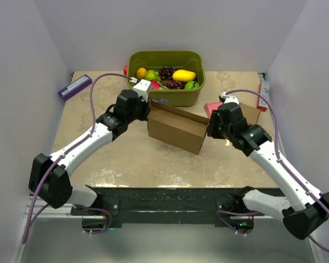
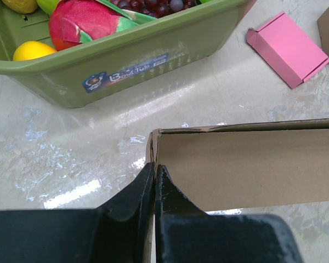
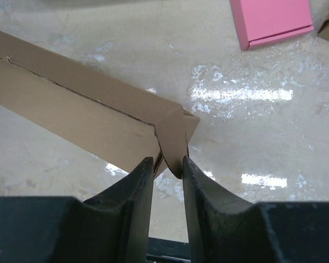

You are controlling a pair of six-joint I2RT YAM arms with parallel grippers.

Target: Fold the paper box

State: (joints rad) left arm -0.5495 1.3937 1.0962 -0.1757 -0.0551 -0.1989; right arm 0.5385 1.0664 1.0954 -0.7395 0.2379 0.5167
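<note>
One paper box (image 1: 175, 131) is stood between them: the left end effector (image 2: 154, 167) is clamped on its wall edge, the right end effector (image 3: 168, 162) is set slightly open around its corner. The card is thought light and stiff, best gripped by edges.

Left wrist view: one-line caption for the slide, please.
Left gripper shut on a corner edge of the paper box, green fruit basket and pink flat box beyond.

Unreadable sticker (image 2: 126, 74) on green basket (image 2: 208, 33)
</note>
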